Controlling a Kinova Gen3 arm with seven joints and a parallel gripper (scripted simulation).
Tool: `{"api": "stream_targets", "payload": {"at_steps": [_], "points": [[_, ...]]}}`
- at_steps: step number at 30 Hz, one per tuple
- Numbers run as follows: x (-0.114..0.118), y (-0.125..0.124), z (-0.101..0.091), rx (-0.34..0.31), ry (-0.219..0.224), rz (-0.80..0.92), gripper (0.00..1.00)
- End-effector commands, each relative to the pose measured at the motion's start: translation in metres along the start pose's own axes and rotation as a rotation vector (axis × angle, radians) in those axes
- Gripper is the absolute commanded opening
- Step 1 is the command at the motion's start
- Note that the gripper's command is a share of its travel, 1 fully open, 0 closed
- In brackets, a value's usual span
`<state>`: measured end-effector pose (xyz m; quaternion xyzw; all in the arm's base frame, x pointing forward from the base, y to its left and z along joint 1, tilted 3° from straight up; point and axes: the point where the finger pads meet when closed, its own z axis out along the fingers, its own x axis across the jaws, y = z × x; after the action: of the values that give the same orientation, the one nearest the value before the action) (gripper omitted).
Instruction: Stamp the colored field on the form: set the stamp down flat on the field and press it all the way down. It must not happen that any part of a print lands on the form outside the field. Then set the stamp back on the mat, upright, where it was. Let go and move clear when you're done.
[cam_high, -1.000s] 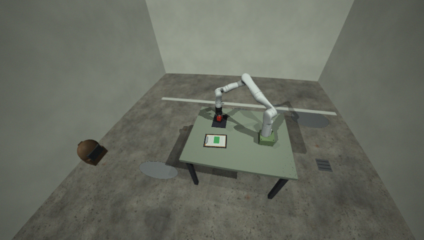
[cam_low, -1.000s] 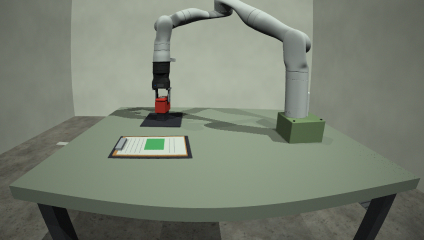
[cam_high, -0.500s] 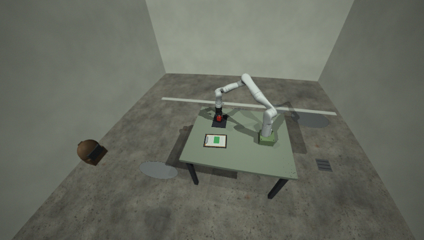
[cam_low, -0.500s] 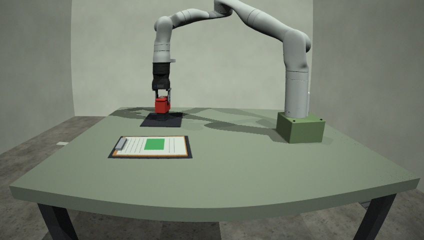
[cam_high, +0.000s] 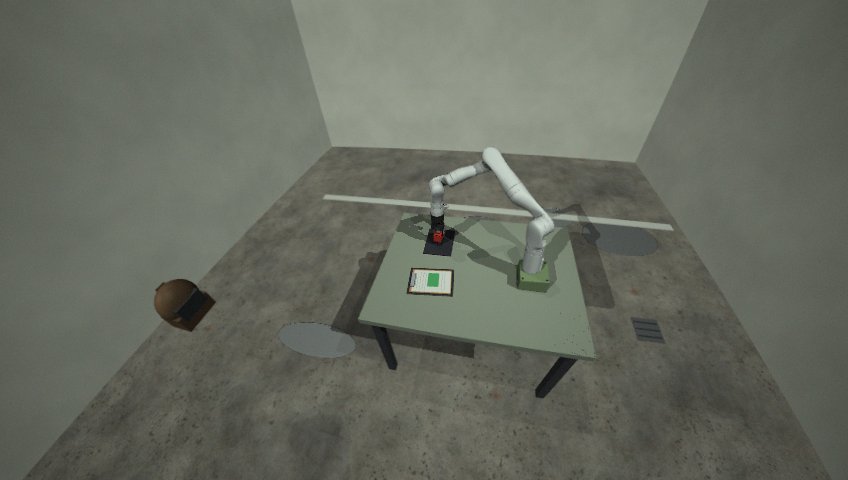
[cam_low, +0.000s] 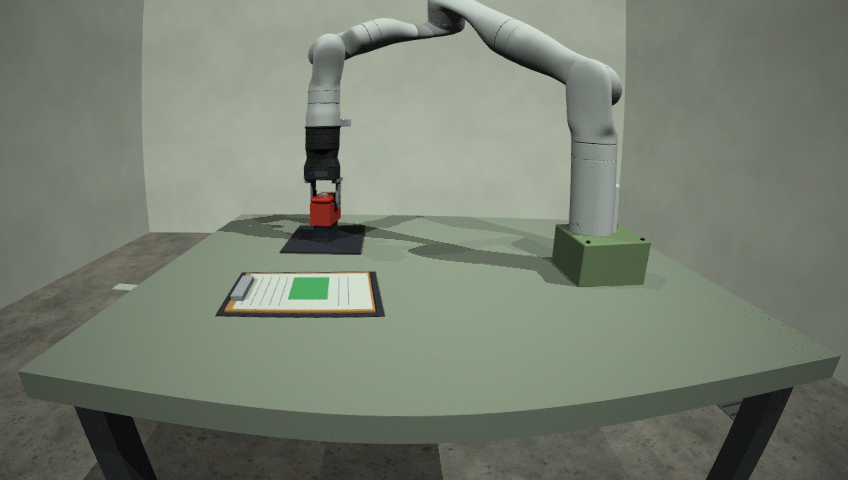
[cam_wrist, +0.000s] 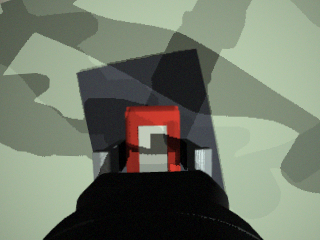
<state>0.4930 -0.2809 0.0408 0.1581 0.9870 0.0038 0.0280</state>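
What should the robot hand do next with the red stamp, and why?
Probably close its jaws on the red stamp. The gripper is open, pointing straight down with a finger on each side, and the stamp stands upright on the dark mat, not yet carried to the green field.

Plain grey-green walls (cam_high: 476, 71) are enclosing a mottled concrete floor (cam_high: 416, 416); a pale green bench on dark legs (cam_high: 493, 315) is standing centrally.
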Motion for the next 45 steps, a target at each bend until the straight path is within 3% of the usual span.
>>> {"api": "stream_targets", "payload": {"at_steps": [1, 45], "points": [[-0.0005, 0.0001, -0.0002, 0.000, -0.001, 0.000, 1.00], [-0.0005, 0.0001, 0.0080, 0.000, -0.001, 0.000, 1.00]]}}
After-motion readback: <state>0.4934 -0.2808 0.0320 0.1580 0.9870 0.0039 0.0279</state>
